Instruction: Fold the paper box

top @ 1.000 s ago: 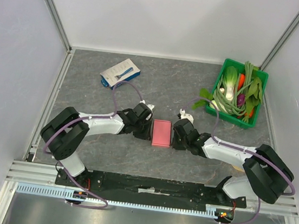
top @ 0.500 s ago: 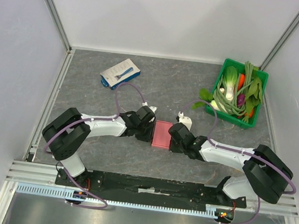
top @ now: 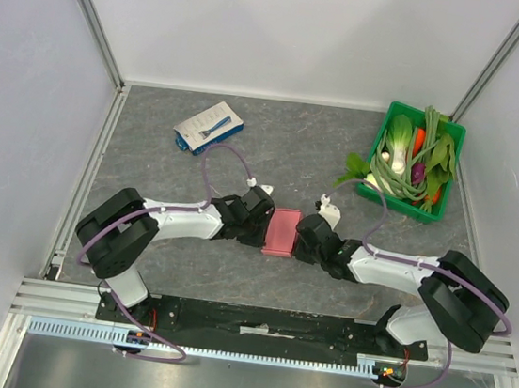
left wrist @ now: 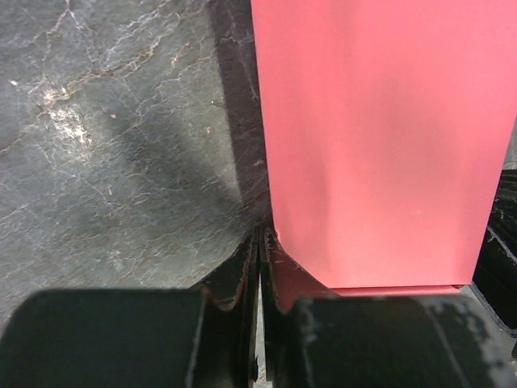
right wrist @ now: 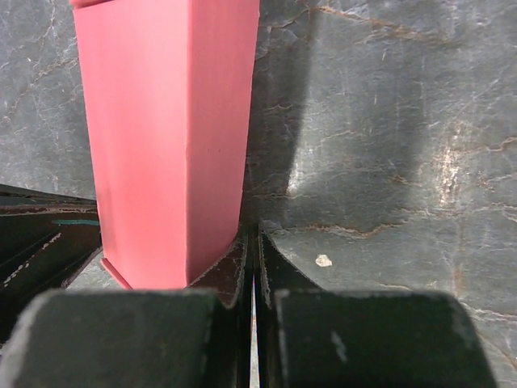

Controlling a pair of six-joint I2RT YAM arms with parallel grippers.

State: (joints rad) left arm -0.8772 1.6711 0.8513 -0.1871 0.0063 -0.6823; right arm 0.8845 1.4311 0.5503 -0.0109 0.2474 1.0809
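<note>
Pink paper box (top: 281, 231) between left claw (left wrist: 258, 250), right claw (right wrist: 252, 252)

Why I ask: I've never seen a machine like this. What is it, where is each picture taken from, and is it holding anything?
These are two robot arms bolted to the near edge of a grey table, each ending in a two-finger gripper. The wide picture comes from a fixed camera above and behind the arms. The two close-ups come from cameras on the wrists, looking along the fingers. Between the arms lies a pink-red paper box, which looks partly folded up. The left gripper and the right gripper are both shut. Their closed tips are right at the box's two sides and seem to press on it rather than pinch it. Farther back lie a white-and-blue box and a green crate of vegetables, with no gripper near them.
</note>
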